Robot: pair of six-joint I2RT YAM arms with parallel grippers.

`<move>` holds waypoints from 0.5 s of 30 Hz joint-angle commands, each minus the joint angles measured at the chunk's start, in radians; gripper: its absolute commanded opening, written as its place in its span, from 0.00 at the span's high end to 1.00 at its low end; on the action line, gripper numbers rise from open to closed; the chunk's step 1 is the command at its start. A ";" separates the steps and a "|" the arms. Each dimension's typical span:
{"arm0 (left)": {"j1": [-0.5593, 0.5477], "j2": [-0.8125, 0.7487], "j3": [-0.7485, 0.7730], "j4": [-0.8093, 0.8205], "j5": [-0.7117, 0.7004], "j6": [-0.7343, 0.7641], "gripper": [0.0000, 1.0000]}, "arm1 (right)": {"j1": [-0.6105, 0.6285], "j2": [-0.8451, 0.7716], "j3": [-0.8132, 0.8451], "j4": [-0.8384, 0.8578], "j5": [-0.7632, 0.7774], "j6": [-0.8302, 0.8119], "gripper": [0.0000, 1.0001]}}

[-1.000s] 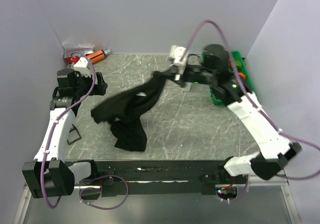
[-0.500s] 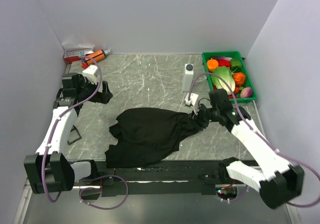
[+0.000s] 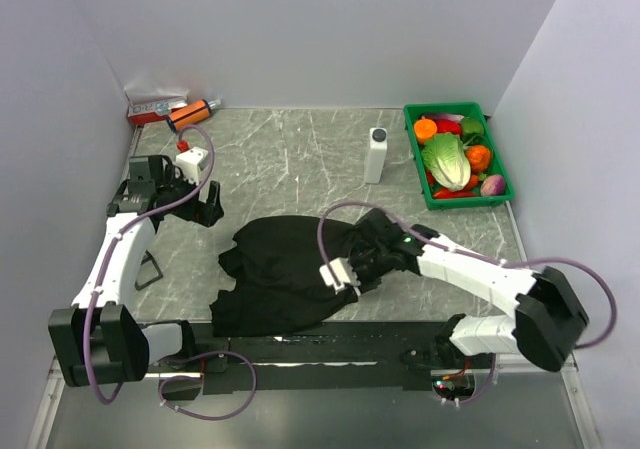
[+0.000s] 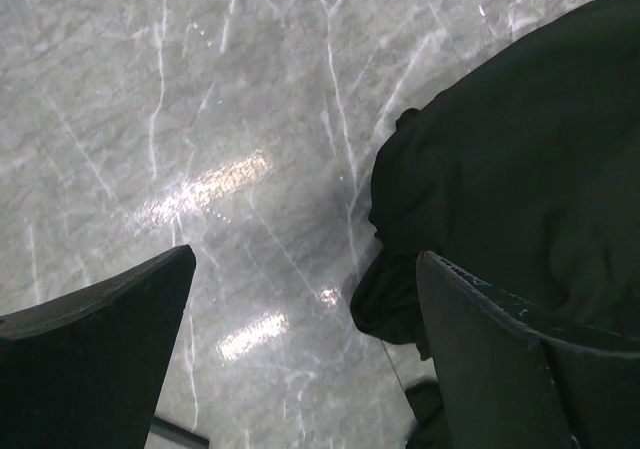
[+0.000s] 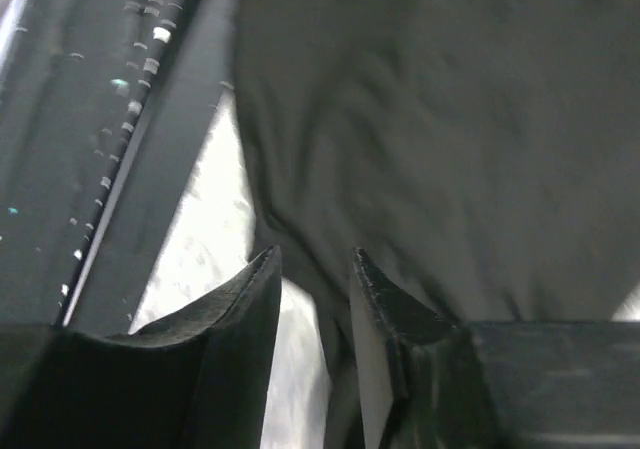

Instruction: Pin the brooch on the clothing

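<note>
The clothing, a black T-shirt (image 3: 285,269), lies crumpled on the grey marble table near its front edge; no lettering shows. No brooch is in view. My right gripper (image 3: 348,274) is low over the shirt's right front part. In the right wrist view its jaws (image 5: 316,252) stand a little apart, with a fold of the shirt (image 5: 430,149) running between them and bright table showing in the gap. My left gripper (image 3: 205,207) is wide open and empty just left of the shirt. In the left wrist view (image 4: 305,259) the shirt's edge (image 4: 500,189) lies by the right finger.
A green tray (image 3: 508,191) of vegetables stands at the back right. A white bottle (image 3: 377,154) stands left of it. A red box and an orange tube (image 3: 179,120) lie in the back left corner. A black wire stand (image 3: 150,269) sits by the left arm.
The right arm brought the lifted shirt down onto the table, then moved left to its front right part. The left gripper moved slightly forward towards the shirt.
</note>
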 commanded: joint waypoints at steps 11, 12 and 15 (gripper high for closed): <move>0.004 0.062 0.052 0.037 -0.038 -0.127 0.02 | 0.285 0.290 0.043 0.267 -0.077 -0.078 0.50; 0.004 0.049 0.052 0.034 -0.038 -0.121 0.02 | 0.288 0.318 0.086 0.252 -0.070 -0.067 0.54; 0.004 0.009 0.035 0.038 -0.039 -0.104 0.01 | 0.282 0.421 0.173 0.189 -0.033 -0.020 0.57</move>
